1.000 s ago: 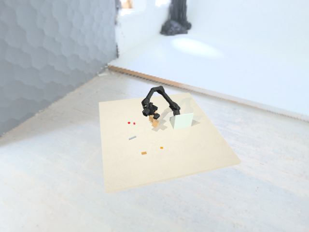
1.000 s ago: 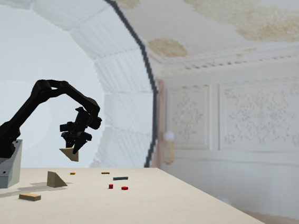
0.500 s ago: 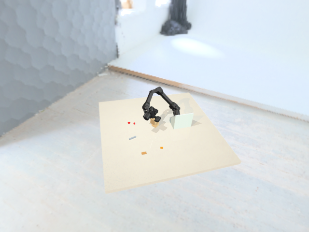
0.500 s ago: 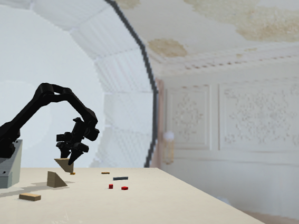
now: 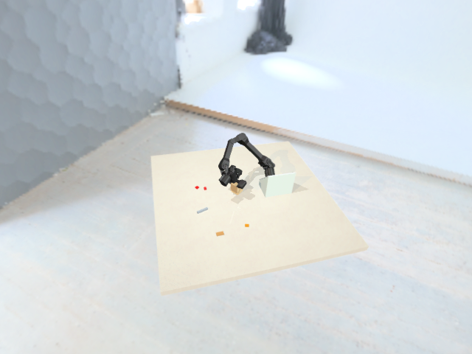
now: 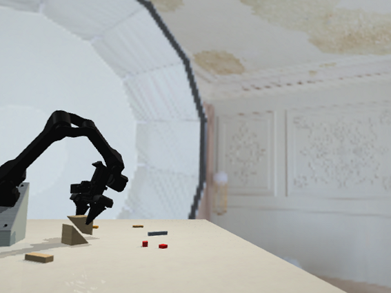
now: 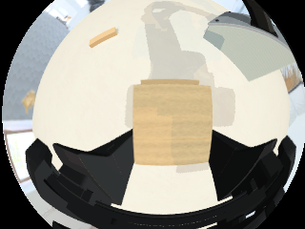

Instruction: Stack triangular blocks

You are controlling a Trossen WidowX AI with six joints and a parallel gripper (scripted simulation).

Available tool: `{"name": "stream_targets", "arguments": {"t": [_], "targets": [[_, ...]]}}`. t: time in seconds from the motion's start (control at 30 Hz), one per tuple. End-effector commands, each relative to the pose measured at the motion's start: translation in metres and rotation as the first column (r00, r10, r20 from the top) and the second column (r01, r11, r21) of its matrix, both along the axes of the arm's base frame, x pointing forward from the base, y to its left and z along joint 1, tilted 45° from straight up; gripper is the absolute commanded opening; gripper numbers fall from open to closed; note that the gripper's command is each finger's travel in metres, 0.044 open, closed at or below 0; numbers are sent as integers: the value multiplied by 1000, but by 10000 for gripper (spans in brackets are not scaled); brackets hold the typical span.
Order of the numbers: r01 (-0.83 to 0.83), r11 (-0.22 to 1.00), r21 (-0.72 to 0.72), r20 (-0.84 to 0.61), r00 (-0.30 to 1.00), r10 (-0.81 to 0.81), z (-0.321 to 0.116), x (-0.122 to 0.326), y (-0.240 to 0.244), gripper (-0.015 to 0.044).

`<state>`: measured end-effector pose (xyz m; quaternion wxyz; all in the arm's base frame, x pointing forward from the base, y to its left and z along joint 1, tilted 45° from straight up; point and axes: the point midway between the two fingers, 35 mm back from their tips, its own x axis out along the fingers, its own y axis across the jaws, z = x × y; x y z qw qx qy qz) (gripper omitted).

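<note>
upper triangular block [image 6: 81, 222] pinched in the claw [image 6: 91, 215], flat face up, point down, hanging just beside the lower triangular block [image 6: 72, 235], on its sloped side. lower block sits on the bench [image 6: 200, 266], slope facing the carried one. whether the two slopes touch yet: cannot tell from the exterior view; they look very near, maybe apart by a sliver.

wrist view: carried block [image 7: 173, 122] fills the space between the dark fingers, its ends roughly in line with the block beneath; the overlap is hard to read.

step in hand, as i judge it: final lowering and seating. to do it well: come down straight, slow, no sideways push, since a slope meeting a slope will tend to wedge the lower block away. keep the top face level. check the ends match before letting go. then spread the claw and lift straight up.

nearby: tan plank [image 6: 38, 257] near the lower block, two red cubes [image 6: 144, 243] and grey bar [image 6: 157, 233] well apart. grey base [image 6: 2, 217] behind.
</note>
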<state>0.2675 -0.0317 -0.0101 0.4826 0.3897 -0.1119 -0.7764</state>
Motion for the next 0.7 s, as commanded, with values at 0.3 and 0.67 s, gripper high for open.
{"name": "stream_targets", "arguments": {"t": [0.3,0.67], "targets": [[-6,1000,-2,-4,1000,6,0,0,-2,0],[-8,1000,-3,-4,1000,8,0,0,-2,0]]}}
